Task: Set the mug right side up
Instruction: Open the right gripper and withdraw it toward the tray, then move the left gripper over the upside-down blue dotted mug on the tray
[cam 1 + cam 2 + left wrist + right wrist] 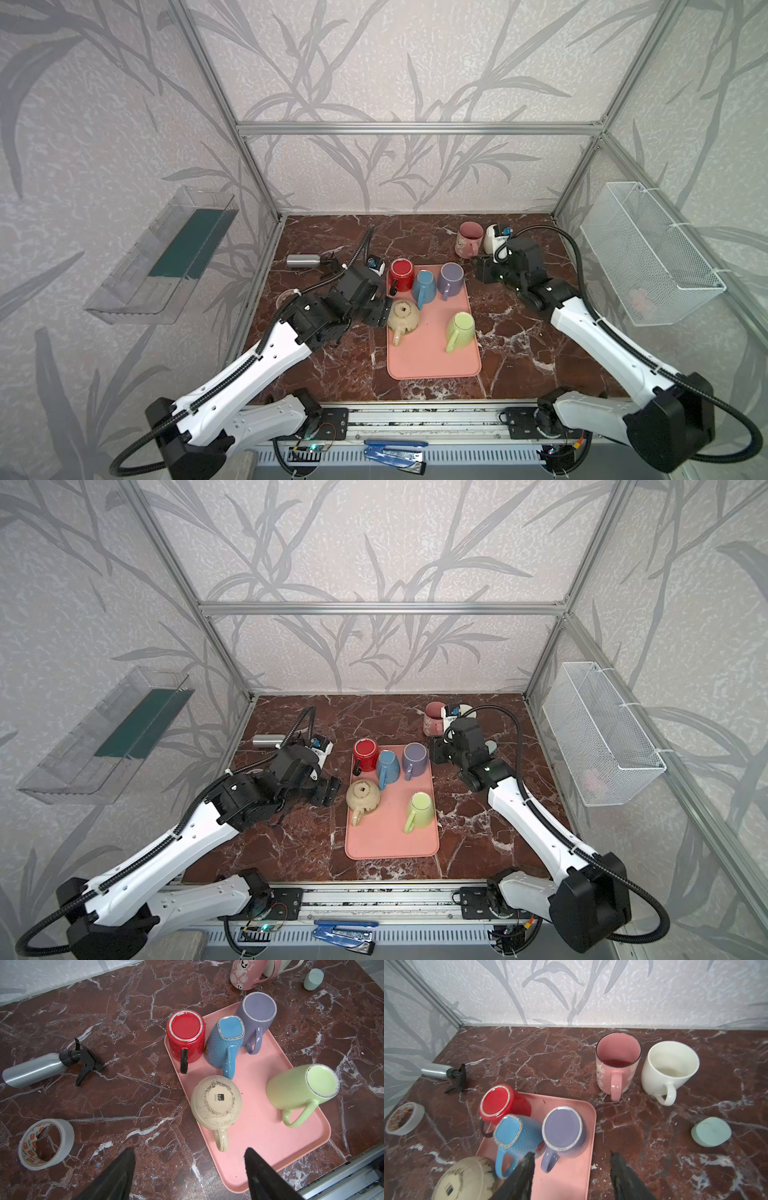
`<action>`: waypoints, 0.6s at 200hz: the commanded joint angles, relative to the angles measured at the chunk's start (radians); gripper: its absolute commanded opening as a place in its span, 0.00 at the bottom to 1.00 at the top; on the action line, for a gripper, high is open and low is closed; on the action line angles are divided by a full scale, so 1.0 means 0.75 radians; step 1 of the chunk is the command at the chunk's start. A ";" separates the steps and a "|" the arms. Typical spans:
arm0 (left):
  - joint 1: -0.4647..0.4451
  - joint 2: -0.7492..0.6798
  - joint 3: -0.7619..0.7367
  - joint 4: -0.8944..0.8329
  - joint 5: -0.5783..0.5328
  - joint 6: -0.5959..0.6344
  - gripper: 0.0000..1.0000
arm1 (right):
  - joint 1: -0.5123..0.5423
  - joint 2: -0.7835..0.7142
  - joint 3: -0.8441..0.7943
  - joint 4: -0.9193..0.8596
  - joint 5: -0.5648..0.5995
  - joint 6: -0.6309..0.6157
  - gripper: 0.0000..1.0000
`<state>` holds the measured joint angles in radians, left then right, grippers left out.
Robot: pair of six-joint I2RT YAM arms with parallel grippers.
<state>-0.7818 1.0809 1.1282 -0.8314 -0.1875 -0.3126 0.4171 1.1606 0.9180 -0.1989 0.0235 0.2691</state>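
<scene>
- so the beige mug is my bet for the one getting flipped: it sits base-up at the middle of the pink tray's left edge, axis straight up and down, rim on the tray
- its handle sticks out toward the robot's side of the table, which in the left wrist view means it points right back at the left gripper
- that gripper's jaws are spread wide with nothing in them; the mug is dead ahead, and the handle lines up inside the gap, closer to one finger, with the tips short of it and not touching
- in both top views the left gripper sits just beside the mug's left flank; can't tell from up there whether they touch
- right gripper is open and empty too, off the far right corner of the tray next to the purple mug and well apart from the beige one, so the left arm is clearly nearer
- the red mug, blue mug and green mug are base-up on the tray as well, so honestly any of the five could be "the mug"; the pink mug and white mug stand upright off the tray near the back wall
- my read: the next move hinges on closing in from the left on the body or handle, then rolling it over without bumping the blue mug just behind it
</scene>
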 commanded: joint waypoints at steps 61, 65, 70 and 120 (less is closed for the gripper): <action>-0.084 0.361 0.182 0.028 -0.054 -0.082 0.63 | 0.166 -0.274 -0.370 0.105 -0.009 0.225 0.61; -0.085 0.380 0.193 0.035 -0.050 -0.082 0.62 | 0.165 -0.279 -0.386 0.114 -0.012 0.236 0.61; -0.087 0.401 0.205 0.041 -0.047 -0.084 0.61 | 0.165 -0.279 -0.401 0.119 -0.011 0.247 0.61; -0.115 0.599 0.297 0.103 -0.014 -0.117 0.56 | 0.165 -0.261 -0.485 0.165 0.027 0.316 0.61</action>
<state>-0.8566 1.4792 1.3087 -0.7753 -0.2031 -0.3756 0.5415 0.9676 0.5720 -0.1368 0.0143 0.4549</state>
